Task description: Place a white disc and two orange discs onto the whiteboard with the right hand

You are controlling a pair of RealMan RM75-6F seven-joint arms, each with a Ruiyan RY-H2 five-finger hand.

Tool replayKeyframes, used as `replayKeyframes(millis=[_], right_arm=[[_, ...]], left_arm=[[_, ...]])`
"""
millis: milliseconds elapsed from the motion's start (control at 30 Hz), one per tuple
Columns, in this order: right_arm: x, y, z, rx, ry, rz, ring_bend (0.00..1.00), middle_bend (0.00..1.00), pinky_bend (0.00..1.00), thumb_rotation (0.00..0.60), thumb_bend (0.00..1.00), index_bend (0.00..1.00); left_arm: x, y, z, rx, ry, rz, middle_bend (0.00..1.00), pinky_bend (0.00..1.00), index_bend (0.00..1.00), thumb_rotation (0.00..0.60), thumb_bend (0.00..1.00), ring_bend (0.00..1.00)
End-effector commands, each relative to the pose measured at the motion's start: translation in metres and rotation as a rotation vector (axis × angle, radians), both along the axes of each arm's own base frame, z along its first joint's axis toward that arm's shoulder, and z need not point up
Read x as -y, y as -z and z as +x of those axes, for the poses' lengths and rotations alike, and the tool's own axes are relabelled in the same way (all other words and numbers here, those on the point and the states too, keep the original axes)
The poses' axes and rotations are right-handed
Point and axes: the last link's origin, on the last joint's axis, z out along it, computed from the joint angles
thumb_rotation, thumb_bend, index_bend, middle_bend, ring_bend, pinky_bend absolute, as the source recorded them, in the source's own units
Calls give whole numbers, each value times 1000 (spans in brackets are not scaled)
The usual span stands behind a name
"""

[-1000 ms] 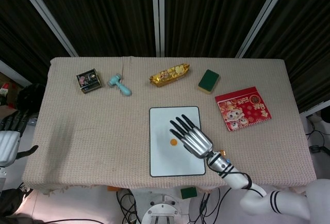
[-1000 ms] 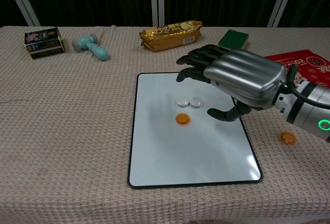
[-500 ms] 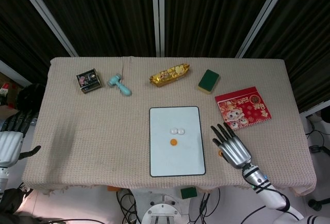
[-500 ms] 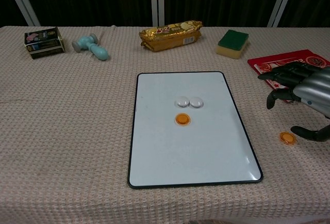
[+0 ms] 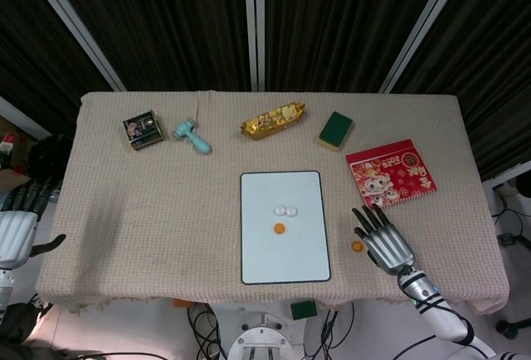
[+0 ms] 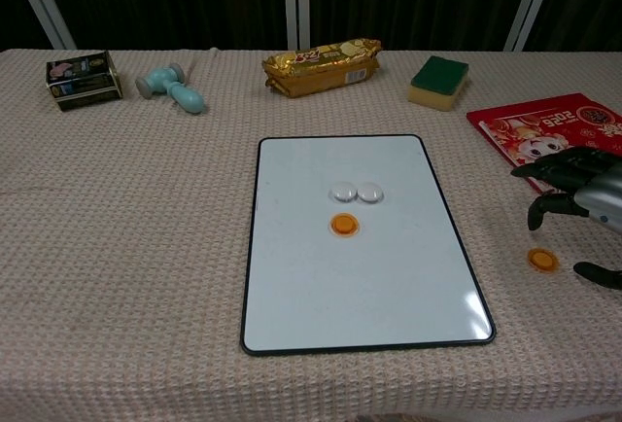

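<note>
At the near right edge of the table, the right hand is now seen with its fingers spread apart and nothing held in them. One second ago it was hovering over the whiteboard; since then it has been drawn back to the right and off the board, so that it is now placed just beside the loose orange disc, which lies on the cloth well apart from the board's right rim. No contact with this disc can be confirmed in either view. On the whiteboard one orange disc is lying, and just behind it two white discs are set side by side, touching or nearly so. It is judged from this that the placing on the board was just finished and that the second orange disc is the piece to be fetched next. The left hand is seen at the far left, off the table, its fingers apart and empty. Farther back, a red booklet, a green sponge, a golden snack pack, a teal toy hammer and a small dark box are lying untouched.
</note>
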Motion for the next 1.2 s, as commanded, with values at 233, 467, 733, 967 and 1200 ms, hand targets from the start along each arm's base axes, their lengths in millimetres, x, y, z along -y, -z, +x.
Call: replayKeyframes(millis=[233,467,733,967,1200], right_arm=[[-5,11,2,35,-14,16,0,9,0,600,325,355],[-3,16,3,41,-17,17,0,15,0,600,342,407],[-2,16,1,33,-4,12,0,20,0,600,347,423],[-2,17,1,52,-2,10,0,29,0,600,356,492],[1,17,7,83,-23,2,0,33,0,600,379,547]], left_arm=[[0,1,-2,1,-9,-4,42,101,107,600,128,0],[1,-1,-3,-1,-13,1,42,102,107,600,127,0],[0,0,-5,0,-22,-7,42,102,107,600,127,0],[0,1,-5,2,-19,-8,42,102,107,600,128,0],[0,0,-5,0,-20,-7,42,102,107,600,127,0]])
